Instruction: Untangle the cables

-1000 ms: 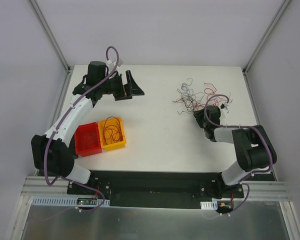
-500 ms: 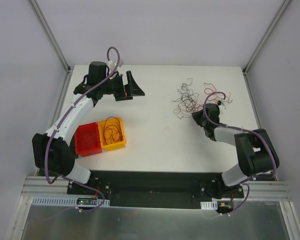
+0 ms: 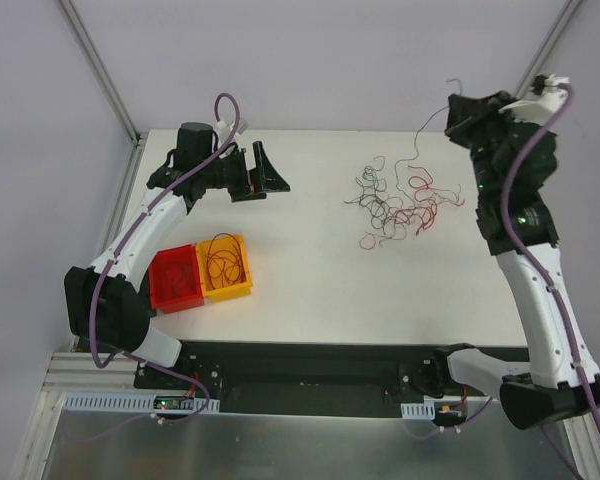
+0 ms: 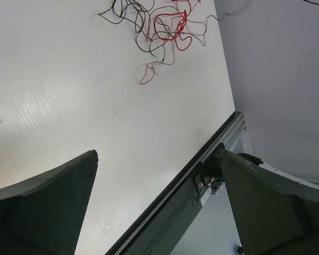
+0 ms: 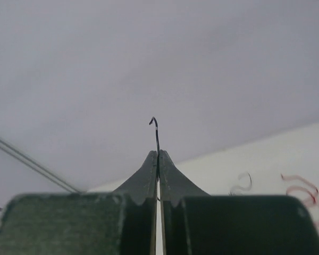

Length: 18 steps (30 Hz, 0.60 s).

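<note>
The cables (image 3: 395, 205) lie as a loose tangle of thin red and black wires on the right half of the white table; the left wrist view shows the cables (image 4: 159, 24) at its top edge. My right gripper (image 3: 452, 112) is lifted high above the table's back right, shut on one black cable (image 5: 157, 130) whose hooked end sticks out past the fingertips. That strand (image 3: 412, 145) trails down toward the pile. My left gripper (image 3: 270, 170) hovers at the back left, open and empty, and in its own view the left gripper (image 4: 159, 154) has nothing between its jaws.
A red bin (image 3: 175, 278) and a yellow bin (image 3: 225, 266) with coiled wires in it stand side by side at the front left. The table's dark front rail (image 4: 202, 170) crosses the left wrist view. Grey walls enclose the table.
My right gripper shut on a black cable at the pile, then rose high to the back right, pulling the strand up. The left arm has not moved.
</note>
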### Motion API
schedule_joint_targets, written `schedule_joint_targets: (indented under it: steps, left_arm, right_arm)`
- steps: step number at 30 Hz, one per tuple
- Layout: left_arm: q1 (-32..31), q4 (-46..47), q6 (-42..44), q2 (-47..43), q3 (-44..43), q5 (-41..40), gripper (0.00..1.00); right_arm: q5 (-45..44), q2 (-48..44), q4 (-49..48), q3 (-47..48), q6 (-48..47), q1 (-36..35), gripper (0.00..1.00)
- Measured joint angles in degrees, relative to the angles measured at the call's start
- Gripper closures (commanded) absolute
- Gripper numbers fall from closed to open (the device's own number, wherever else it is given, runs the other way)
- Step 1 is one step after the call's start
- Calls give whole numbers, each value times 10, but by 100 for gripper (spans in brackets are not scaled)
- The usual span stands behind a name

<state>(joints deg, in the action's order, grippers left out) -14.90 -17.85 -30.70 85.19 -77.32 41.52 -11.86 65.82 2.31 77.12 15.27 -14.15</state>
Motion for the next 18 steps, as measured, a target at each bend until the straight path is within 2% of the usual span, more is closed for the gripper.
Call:
schedule_joint_targets:
  steps: [3, 8, 18]
  left_arm:
    - [0, 0, 0, 0, 0, 0, 1]
    - [0, 0, 0, 0, 0, 0, 1]
    - [0, 0, -1, 0, 0, 0, 1]
  right_arm:
    - [15, -26, 0, 95, -28, 0, 100]
    - [38, -71, 6, 115, -40, 0, 100]
    - [117, -1, 57, 187, -50, -17, 100]
